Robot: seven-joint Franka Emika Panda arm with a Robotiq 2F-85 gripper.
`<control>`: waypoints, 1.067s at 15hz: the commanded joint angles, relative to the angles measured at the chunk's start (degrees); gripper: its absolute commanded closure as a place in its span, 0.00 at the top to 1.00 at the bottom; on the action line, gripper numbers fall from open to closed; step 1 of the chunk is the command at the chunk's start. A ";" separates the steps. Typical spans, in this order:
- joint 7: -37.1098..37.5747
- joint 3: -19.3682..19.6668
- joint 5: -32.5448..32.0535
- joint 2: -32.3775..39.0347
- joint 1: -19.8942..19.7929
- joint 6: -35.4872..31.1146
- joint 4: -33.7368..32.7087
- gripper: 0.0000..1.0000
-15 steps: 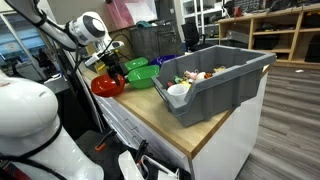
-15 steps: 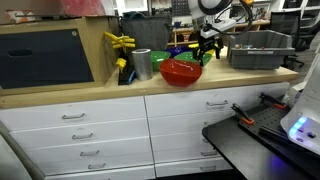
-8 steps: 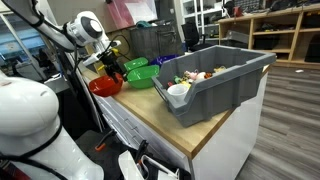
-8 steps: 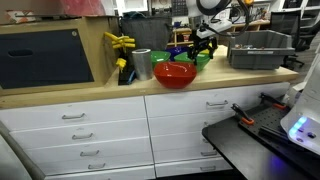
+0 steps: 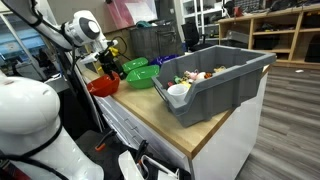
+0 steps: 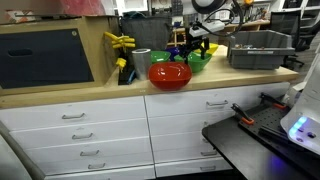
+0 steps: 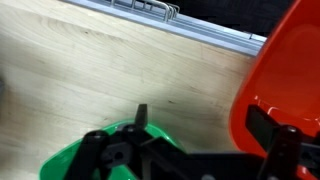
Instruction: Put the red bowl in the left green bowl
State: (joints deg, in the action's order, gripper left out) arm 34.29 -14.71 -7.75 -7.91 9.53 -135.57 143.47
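Claw (image 5: 103,70) is seen in an exterior view over the red bowl (image 5: 103,86), near the counter's (image 5: 165,120) left end, with two green bowls (image 5: 143,78) just to its right. In an exterior view the red bowl (image 6: 170,73) is shown left of a green bowl (image 6: 200,62). In the wrist view one finger (image 7: 270,130) is laid against the red rim (a pinch cannot be confirmed).

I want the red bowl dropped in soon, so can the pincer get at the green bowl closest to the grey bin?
Probably yes: that green bowl sits open-topped close beside the pincer, with nothing visibly covering it.
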 commanded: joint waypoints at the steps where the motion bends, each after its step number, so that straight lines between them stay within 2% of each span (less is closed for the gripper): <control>1: 1.11 -0.86 2.89 0.38 1.32 -0.92 -2.15 1.00; 3: 1.35 -1.36 3.14 0.83 1.73 -1.44 -2.89 1.00; 4: 1.69 -1.75 0.99 1.69 1.57 -1.11 -2.76 0.92; 5: 0.27 -1.81 1.12 3.01 1.73 -0.79 -1.95 0.74; 6: -0.49 -2.04 1.49 3.36 2.10 -0.67 -1.68 0.68; 7: -0.69 -2.23 1.42 3.53 2.36 -0.37 -1.46 0.68; 15: -3.75 -1.56 0.31 5.33 3.09 -0.49 -1.54 0.06; 16: -4.19 -1.62 0.43 5.38 3.17 -0.61 -1.69 0.02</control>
State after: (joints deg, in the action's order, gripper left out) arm 31.61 -16.92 -6.82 -2.64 12.10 -136.10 142.38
